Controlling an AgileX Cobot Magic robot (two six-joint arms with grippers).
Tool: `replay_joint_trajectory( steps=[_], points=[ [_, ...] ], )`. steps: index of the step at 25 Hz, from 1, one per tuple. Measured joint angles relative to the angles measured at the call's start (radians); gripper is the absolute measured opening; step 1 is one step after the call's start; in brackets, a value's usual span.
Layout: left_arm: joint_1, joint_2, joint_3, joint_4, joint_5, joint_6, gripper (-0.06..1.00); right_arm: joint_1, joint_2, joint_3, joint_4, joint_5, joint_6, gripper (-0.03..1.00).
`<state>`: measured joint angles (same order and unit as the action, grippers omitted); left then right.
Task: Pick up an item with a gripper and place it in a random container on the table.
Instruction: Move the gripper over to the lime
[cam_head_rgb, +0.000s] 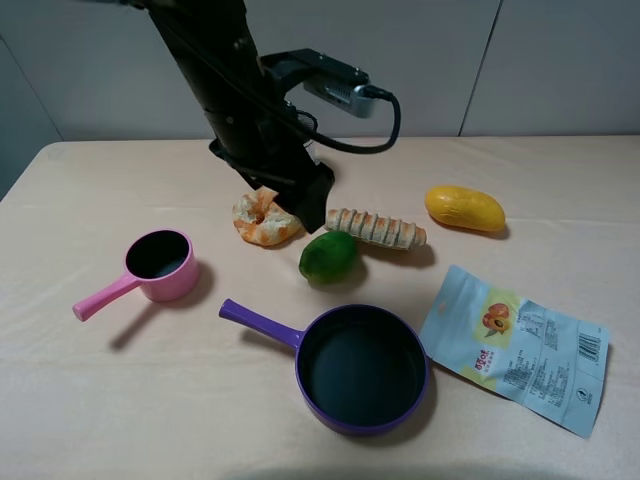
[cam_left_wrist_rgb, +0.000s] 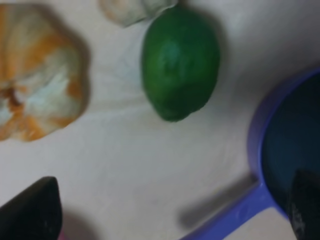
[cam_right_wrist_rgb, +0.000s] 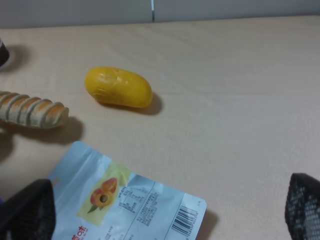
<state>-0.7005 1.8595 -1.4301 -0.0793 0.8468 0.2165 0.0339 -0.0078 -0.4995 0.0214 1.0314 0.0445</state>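
Note:
The green lime-like fruit (cam_head_rgb: 328, 256) lies on the beige table (cam_head_rgb: 120, 400), just behind the purple frying pan (cam_head_rgb: 299, 372), whose dark inside holds nothing. My left gripper (cam_head_rgb: 300, 200) hangs open above the table, behind and to the left of the fruit, holding nothing. In the left wrist view the fruit (cam_left_wrist_rgb: 180, 62) lies ahead of the open gripper (cam_left_wrist_rgb: 167, 210), with the pan's rim (cam_left_wrist_rgb: 257, 130) to one side. My right gripper (cam_right_wrist_rgb: 166, 210) is open and holds nothing; its arm is out of the exterior view.
A pink saucepan (cam_head_rgb: 160, 262) stands at the left. An orange-white bread toy (cam_head_rgb: 262, 220) lies beside the left gripper. A striped bread stick (cam_head_rgb: 378, 229), a yellow mango (cam_head_rgb: 464, 208) and a blue snack packet (cam_head_rgb: 515, 345) lie to the right.

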Motion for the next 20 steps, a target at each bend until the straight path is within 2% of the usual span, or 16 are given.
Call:
replay_joint_trajectory(
  steps=[7, 20],
  points=[
    [-0.026, 0.088, -0.01, 0.0, -0.045, -0.022, 0.91, 0.0, 0.0, 0.0, 0.0, 0.0, 0.0, 0.69],
    [-0.027, 0.204, -0.02, -0.004, -0.166, -0.026, 0.91, 0.0, 0.0, 0.0, 0.0, 0.0, 0.0, 0.69]
  ],
)
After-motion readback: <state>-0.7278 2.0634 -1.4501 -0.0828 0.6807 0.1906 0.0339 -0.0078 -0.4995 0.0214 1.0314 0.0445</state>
